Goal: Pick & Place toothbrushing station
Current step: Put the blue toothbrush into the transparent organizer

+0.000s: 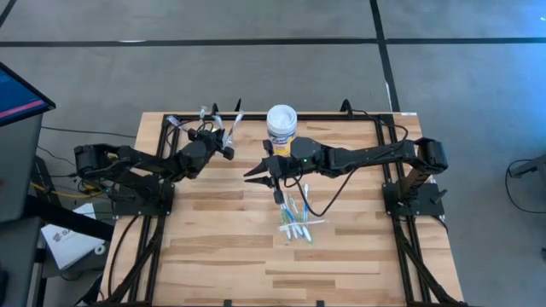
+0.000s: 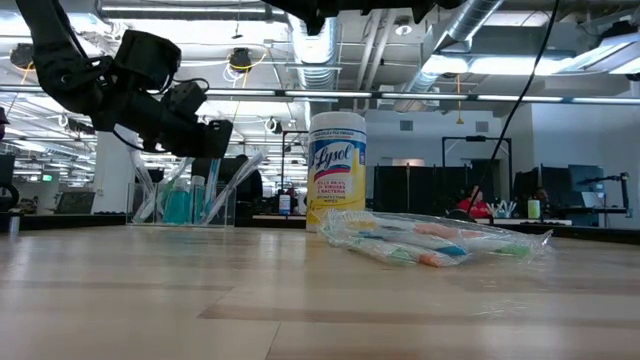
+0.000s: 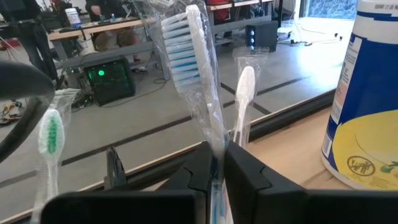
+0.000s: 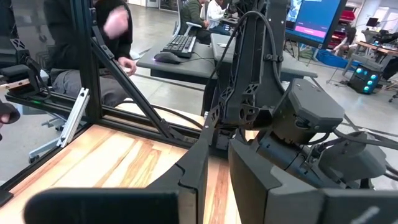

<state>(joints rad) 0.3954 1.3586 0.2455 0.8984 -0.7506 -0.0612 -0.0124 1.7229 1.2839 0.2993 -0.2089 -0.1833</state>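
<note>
A clear plastic cup [image 2: 185, 200] stands at the table's far left edge with a teal tube and wrapped toothbrushes upright in it, among them a green one [image 3: 50, 134] and a white one [image 3: 244, 93]. My left gripper [image 1: 227, 143] hovers beside the cup, shut on a blue-bristled toothbrush [image 3: 186, 50] in a clear wrapper. My right gripper [image 1: 253, 176] hangs over the table's middle, its fingers a narrow gap apart with nothing between them. A pile of wrapped toothbrushes [image 1: 294, 222] lies flat on the table below it. My left gripper pinches the wrapped toothbrush's handle [image 3: 215, 155] between its two fingers, below the head. The fingers reach nearly level and lie across the handle. The bristle head sticks up past them, tilted. The gripper hides the handle's lower end, so whether it is in the cup I cannot tell.
A round tub [image 1: 281, 128] with a white lid and yellow label stands at the far edge, just beyond my right gripper. A black frame rail [image 1: 281, 115] runs along the table's far edge. Bare wood [image 1: 213, 256] lies toward the near edge. People sit at desks beyond the table.
</note>
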